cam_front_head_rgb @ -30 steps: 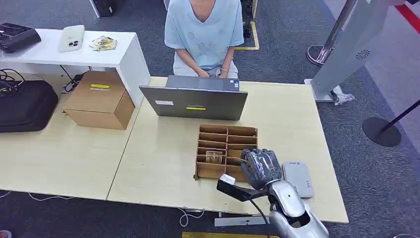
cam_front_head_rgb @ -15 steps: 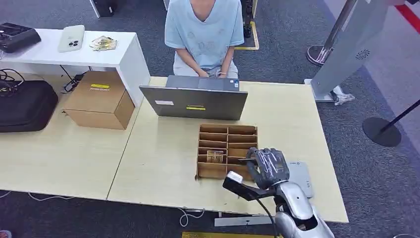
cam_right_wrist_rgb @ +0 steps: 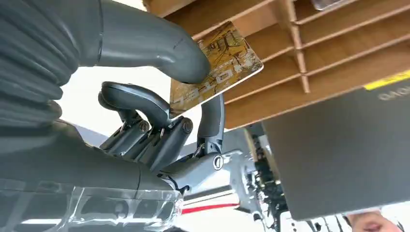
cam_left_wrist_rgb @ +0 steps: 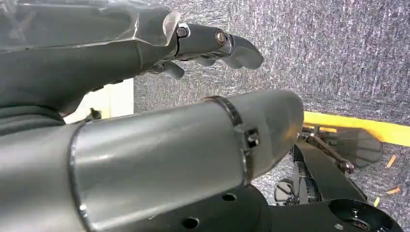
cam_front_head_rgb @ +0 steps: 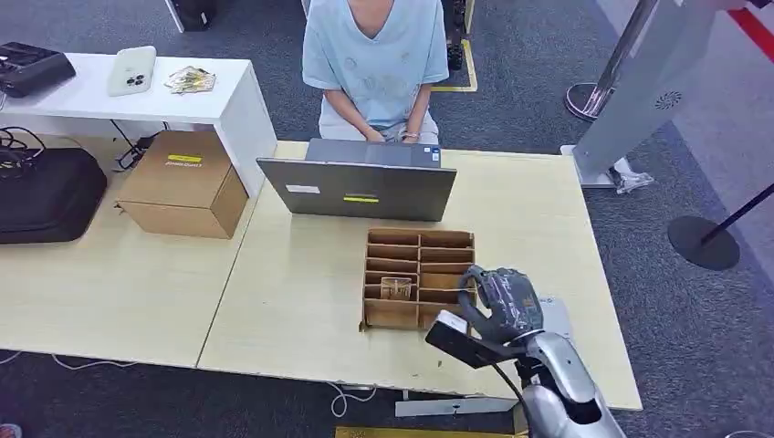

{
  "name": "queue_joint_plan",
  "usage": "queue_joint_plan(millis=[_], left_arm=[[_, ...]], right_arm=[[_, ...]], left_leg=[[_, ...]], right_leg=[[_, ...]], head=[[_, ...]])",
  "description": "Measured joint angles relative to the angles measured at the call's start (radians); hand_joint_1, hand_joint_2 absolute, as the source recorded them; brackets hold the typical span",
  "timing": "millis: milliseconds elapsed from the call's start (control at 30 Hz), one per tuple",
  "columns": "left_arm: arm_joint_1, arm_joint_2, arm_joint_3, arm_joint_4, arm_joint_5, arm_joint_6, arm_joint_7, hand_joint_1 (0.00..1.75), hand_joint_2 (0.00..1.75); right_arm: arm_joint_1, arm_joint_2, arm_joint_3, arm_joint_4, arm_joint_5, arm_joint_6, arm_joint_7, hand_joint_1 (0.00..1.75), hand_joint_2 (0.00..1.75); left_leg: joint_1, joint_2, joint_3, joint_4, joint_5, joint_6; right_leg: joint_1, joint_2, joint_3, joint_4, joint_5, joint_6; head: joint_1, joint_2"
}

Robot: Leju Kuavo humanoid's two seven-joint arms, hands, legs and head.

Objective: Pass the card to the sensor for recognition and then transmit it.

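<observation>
Right hand (cam_front_head_rgb: 507, 301) pinched the card (cam_right_wrist_rgb: 215, 63) betw. thumb and fingers (cam_right_wrist_rgb: 140, 104), already out of the divider box (cam_front_head_rgb: 419, 276). Sensor (cam_front_head_rgb: 555, 319) lay just behind the back of the hand; scan and handover apparently remained. Left hand (cam_left_wrist_rgb: 212, 43) hung empty, fingers loosely curled.

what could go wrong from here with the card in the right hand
The brown patterned card is pinched only near one edge between the right hand's thumb and fingers, so it may slip or twist on the way to the grey flat sensor. The hand also hangs close to the brown cardboard divider box, so the card's free edge might catch a partition.
</observation>
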State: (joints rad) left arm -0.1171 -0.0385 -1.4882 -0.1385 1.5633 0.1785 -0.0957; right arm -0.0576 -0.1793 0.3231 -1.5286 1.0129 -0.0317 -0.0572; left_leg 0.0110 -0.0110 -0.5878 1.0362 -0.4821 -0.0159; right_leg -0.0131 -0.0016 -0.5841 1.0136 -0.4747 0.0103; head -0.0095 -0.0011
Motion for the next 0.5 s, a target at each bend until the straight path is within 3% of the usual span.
queue_joint_plan(millis=[500], left_arm=[[0.000, 0.004, 0.000, 0.000, 0.007, 0.002, -0.012, 0.00, 0.00]], right_arm=[[-0.036, -0.016, -0.029, -0.035, -0.354, 0.090, -0.209, 1.75, 1.75]], left_leg=[[0.000, 0.000, 0.000, 0.000, 0.000, 0.000]], right_leg=[[0.000, 0.000, 0.000, 0.000, 0.000, 0.000]], head=[[0.000, 0.000]])
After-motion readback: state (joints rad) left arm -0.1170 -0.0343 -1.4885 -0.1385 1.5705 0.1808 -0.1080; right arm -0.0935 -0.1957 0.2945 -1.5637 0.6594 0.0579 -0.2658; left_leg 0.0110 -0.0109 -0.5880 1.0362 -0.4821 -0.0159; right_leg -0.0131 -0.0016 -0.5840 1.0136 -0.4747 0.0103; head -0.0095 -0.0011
